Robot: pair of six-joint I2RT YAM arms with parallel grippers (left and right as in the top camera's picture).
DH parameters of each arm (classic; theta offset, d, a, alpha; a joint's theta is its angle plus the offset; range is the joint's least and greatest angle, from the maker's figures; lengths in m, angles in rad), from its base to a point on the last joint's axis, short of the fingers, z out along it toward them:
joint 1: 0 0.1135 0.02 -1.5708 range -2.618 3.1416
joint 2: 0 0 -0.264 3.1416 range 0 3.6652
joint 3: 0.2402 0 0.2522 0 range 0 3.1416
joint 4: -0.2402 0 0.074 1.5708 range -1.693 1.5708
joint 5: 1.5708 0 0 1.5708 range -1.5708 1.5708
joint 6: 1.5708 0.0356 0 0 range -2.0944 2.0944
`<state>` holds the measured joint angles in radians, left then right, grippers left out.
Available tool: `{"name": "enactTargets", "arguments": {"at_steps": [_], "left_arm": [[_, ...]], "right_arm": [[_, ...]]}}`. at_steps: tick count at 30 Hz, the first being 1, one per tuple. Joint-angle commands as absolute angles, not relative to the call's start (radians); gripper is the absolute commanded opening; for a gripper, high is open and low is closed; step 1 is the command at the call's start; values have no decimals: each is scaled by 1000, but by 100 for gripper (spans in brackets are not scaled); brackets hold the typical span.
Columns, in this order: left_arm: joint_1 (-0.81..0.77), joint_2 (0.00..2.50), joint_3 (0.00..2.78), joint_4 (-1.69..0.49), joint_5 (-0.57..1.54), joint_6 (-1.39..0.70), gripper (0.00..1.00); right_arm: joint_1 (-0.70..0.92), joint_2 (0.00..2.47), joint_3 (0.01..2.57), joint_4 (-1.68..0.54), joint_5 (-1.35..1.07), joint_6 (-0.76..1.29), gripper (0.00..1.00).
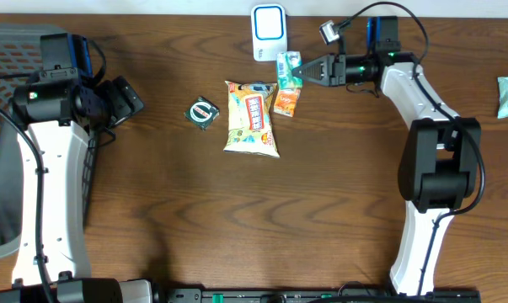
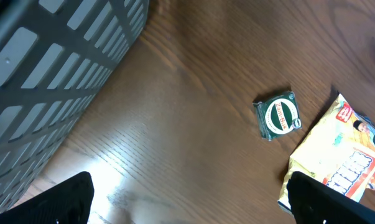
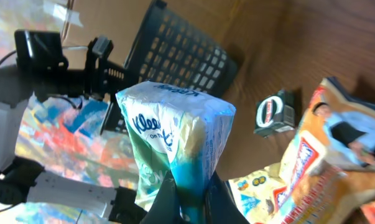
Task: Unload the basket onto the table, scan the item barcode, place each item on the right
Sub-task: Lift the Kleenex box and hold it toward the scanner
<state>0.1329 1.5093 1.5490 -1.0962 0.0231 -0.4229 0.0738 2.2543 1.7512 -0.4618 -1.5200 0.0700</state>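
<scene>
Tissue pack (image 1: pixel 287 66) clamped in right gripper (image 1: pixel 303 73), long axis toward scanner (image 1: pixel 269 32); left gripper (image 2: pixel 194 202) spread wide, empty; brown wooden table (image 1: pixel 237 219).

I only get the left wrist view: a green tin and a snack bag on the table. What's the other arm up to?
Observer: The right gripper is shut on a tissue pack.
Visitor: Where is it holding that?
Observer: Right next to a white device, probably the scanner.
Visitor: Anything else lying around?
Observer: An orange packet lies beside the snack bag.
</scene>
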Motion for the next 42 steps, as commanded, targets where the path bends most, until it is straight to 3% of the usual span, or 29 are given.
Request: {"name": "enactTargets", "arguments": {"at_steps": [1,19,27,33,36,37,39,42], "left_arm": [[134,1509,1556,-1099,17,-432,98],[134,1509,1556,-1099,17,-432,97],[134,1509,1556,-1099,17,-432,98],[134,1509,1556,-1099,17,-432,98],[134,1509,1556,-1099,17,-432,98],[134,1509,1556,-1099,17,-432,97],[134,1509,1556,-1099,17,-432,98],[134,1509,1556,-1099,17,-432,98]], "right_arm": [[99,2227,1765,-456,-1562,31,1],[104,2227,1765,-456,-1515,28,1],[112,2227,1765,-456,-1322,117,1],[133,2158,1782,-536,-789,101,1],[162,2098,1791,-561,-351,43,1],[199,2071,1791,-552,-12,-51,1],[238,2069,1791,-521,216,-159,1],[284,2087,1791,-466,286,-314,1]]}}
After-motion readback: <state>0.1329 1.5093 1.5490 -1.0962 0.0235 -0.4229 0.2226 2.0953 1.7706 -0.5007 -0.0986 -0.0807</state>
